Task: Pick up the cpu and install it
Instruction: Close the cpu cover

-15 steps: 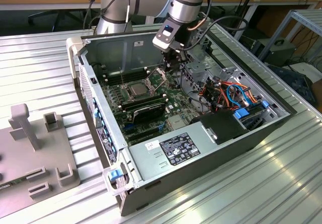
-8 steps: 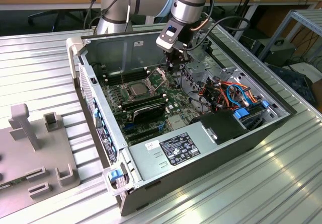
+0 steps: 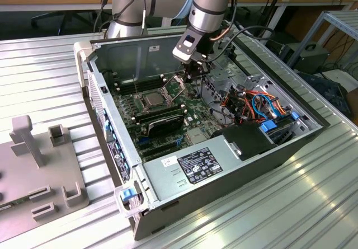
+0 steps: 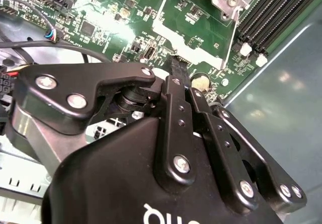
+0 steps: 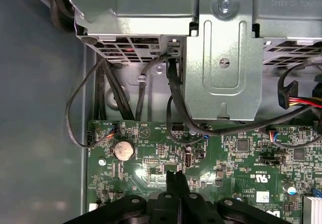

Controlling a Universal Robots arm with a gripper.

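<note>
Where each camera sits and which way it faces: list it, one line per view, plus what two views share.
Exterior view: off the arm, above the open computer case, looking down at the motherboard; arm and gripper show.
First wrist view: on the arm, facing the board and drive cage; closed fingertips show.
Second wrist view: on the arm, behind the gripper linkage, facing the board.
Both wrist views share the coin cell.

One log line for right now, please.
gripper: shut, nothing held | position: over motherboard, near coin cell | cpu: lying in socket | hinged frame: raised
</note>
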